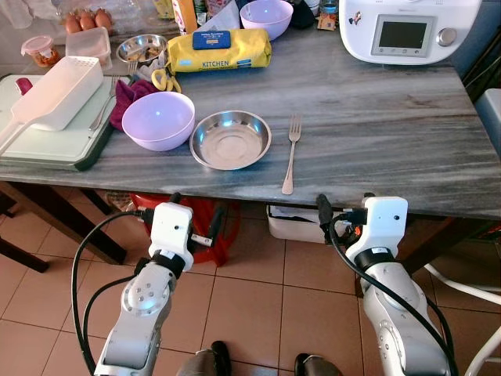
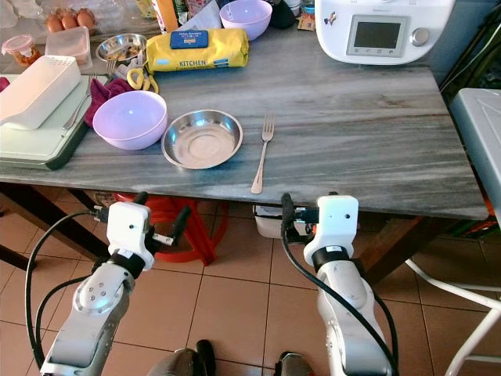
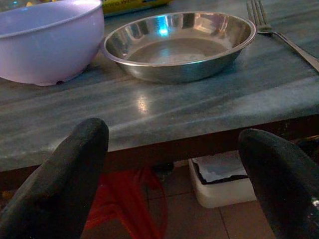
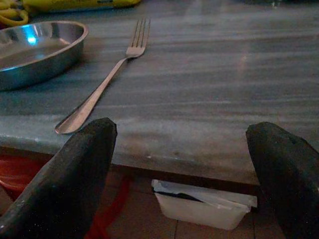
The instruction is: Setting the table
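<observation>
A grey streaked worktop (image 1: 376, 117) stands on dark wooden legs over a floor (image 1: 258, 305) of reddish-brown tiles. A white bin (image 1: 293, 225) sits underneath.

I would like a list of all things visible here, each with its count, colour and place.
bowl: 2, lilac; one left of the plate, one at the far edge.
plate: 1, steel; near edge of the table.
fork: 3, steel; one right of the plate, two at the left by the tray.
pack: 1, yellow; behind the plate.
appliance: 1, white; far right.
tray: 1, pale green; left, holding a white container.
left end effector: black, open, in front of the table edge.
right end effector: black, open, at the table edge.
</observation>
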### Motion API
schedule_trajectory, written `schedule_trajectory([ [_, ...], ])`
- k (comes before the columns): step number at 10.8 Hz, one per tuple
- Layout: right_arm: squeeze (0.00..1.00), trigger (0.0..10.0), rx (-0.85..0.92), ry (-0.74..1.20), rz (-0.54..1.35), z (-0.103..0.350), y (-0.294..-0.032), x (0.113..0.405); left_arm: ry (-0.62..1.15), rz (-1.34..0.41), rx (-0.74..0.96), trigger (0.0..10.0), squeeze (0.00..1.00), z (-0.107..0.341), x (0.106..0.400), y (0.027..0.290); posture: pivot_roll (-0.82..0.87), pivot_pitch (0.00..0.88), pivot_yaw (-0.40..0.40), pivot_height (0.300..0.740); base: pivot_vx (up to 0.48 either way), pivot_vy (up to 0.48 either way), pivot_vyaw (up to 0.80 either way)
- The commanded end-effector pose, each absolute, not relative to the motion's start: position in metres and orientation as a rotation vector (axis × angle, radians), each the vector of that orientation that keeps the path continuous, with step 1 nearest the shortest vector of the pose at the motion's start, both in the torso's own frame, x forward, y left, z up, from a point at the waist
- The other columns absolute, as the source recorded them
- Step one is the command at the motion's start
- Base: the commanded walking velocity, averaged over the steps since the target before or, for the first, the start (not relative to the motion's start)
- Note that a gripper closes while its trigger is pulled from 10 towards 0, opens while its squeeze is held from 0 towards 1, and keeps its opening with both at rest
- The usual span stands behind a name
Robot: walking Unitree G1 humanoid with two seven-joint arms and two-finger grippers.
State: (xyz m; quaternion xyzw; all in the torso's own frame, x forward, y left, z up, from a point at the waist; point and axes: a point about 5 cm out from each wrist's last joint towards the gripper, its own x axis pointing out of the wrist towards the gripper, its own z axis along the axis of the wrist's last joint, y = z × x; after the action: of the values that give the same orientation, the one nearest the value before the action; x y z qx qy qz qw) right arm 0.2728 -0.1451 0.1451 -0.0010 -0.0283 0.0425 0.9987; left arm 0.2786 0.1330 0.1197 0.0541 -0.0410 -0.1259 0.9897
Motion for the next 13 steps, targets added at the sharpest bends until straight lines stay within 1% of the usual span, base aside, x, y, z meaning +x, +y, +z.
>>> schedule_trajectory([
  [1, 0.00, 10.0, -0.003, -0.054, 0.078, 0.143, -0.145, 0.273, -0.052, -0.228, 0.118, 10.0, 0.00, 0.114, 0.279, 0.137, -0.09, 0.194, 0.104, 0.740, -0.270, 0.000, 0.00],
  [2, 0.00, 10.0, 0.025, -0.037, 0.087, 0.144, -0.144, 0.275, -0.051, -0.221, 0.122, 10.0, 0.00, 0.114, 0.279, 0.137, -0.09, 0.194, 0.103, 0.740, -0.341, 0.000, 0.00],
  [7, 0.00, 10.0, 0.027, -0.035, 0.107, 0.146, -0.146, 0.284, -0.049, -0.213, 0.120, 10.0, 0.00, 0.115, 0.280, 0.135, -0.08, 0.195, 0.097, 0.740, -0.341, 0.000, 0.00],
  [10, 0.00, 10.0, -0.004, -0.058, 0.083, 0.146, -0.148, 0.285, -0.047, -0.222, 0.125, 10.0, 0.00, 0.115, 0.280, 0.135, -0.08, 0.193, 0.099, 0.740, -0.342, 0.000, 0.00],
  [11, 0.00, 10.0, 0.038, -0.054, 0.080, 0.148, -0.149, 0.286, -0.047, -0.224, 0.129, 10.0, 0.00, 0.115, 0.281, 0.135, -0.08, 0.193, 0.099, 0.740, -0.330, 0.000, 0.00],
  [12, 0.00, 10.0, 0.043, -0.044, 0.092, 0.148, -0.148, 0.286, -0.050, -0.228, 0.130, 10.0, 0.00, 0.115, 0.281, 0.135, -0.08, 0.193, 0.099, 0.740, -0.330, 0.000, 0.00],
  [13, 0.00, 10.0, 0.016, -0.052, 0.088, 0.148, -0.148, 0.287, -0.061, -0.233, 0.129, 10.0, 0.00, 0.116, 0.281, 0.134, -0.08, 0.191, 0.099, 0.740, -0.281, 0.000, 0.00],
])
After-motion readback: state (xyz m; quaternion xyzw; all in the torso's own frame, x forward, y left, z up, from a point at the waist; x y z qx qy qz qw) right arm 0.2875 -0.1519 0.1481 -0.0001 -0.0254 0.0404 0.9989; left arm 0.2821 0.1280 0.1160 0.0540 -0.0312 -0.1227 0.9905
